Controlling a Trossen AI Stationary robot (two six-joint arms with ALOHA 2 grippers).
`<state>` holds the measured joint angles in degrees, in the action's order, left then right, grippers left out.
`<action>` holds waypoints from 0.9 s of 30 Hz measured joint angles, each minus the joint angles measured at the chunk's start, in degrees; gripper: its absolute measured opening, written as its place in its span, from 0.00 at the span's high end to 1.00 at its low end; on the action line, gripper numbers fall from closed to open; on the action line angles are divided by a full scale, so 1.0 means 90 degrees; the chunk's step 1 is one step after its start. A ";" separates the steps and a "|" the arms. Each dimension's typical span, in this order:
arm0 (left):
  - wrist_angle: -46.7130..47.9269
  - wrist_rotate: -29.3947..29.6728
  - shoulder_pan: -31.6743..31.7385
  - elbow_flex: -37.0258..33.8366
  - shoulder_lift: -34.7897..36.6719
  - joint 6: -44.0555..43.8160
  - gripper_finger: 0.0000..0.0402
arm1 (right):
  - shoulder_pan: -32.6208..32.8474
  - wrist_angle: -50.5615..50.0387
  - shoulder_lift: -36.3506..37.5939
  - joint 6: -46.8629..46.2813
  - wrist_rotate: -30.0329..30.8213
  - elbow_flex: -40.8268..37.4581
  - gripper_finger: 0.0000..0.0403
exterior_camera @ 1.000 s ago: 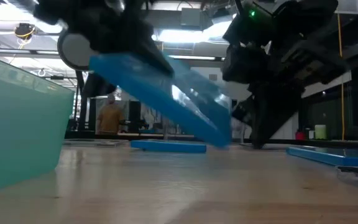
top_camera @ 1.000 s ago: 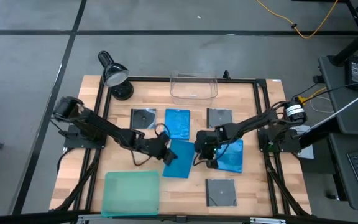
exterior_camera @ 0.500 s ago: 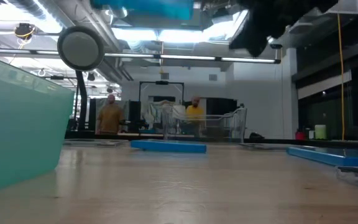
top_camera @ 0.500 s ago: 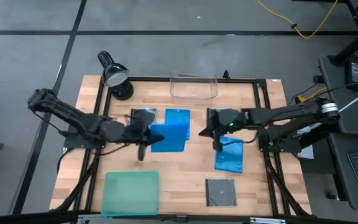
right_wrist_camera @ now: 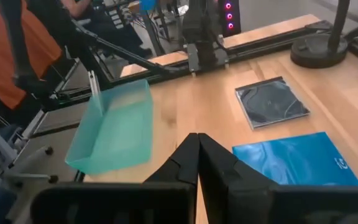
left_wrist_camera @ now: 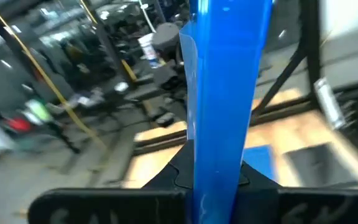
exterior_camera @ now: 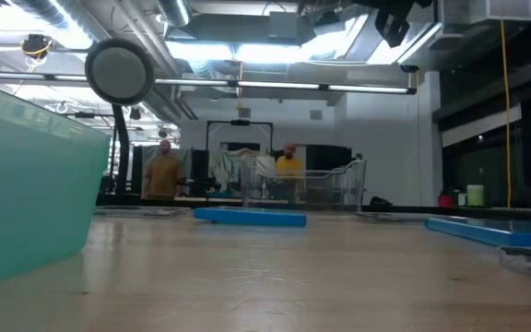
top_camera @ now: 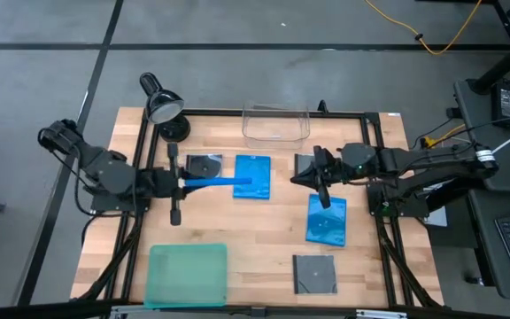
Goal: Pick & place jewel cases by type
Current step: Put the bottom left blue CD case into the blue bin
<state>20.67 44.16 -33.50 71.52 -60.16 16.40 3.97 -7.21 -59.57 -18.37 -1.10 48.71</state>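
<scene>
My left gripper is over the table's left part, shut on a bright blue jewel case that shows edge-on in the high view. A second blue case lies flat at the far middle and a third on the right. Dark grey cases lie at the far left, under my right arm and near the right front. My right gripper hangs shut above the middle, touching nothing; its shut fingers show in the right wrist view. My left gripper pinches the blue case's end between its two fingers. They come level from the table's left side and lie along the case. The case is lifted clear, stands on edge and sticks out toward the table's right, over the flat blue case.
A teal tray sits at the near left corner, and a clear bin at the far middle. A desk lamp stands at the far left corner. A black frame edges the table. People stand in the room beyond.
My left gripper has risen and drawn back toward the table's left and far side, carrying the blue case clear of the table and turning it from a slant onto its edge. My right gripper has moved up and toward the far edge, away from that case.
</scene>
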 joint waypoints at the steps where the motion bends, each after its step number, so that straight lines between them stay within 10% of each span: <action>1: 0.0057 0.0207 -0.0088 0.0149 -0.0066 0.0321 0.98 | 0.0000 0.0039 -0.0007 -0.0094 0.0002 0.0000 0.97; 14: -0.0444 0.3095 -0.1029 0.1451 -0.1543 0.6126 0.98 | 0.0000 0.0025 -0.0019 -0.0294 0.0019 0.0002 0.97; 27: 0.0247 0.2943 -0.1013 0.1857 -0.2164 0.6446 0.98 | 0.0000 0.0016 -0.0019 -0.0260 0.0405 0.0002 0.97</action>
<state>22.90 70.65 -42.61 88.23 -79.64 74.41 3.97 -7.07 -59.75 -20.71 2.55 48.73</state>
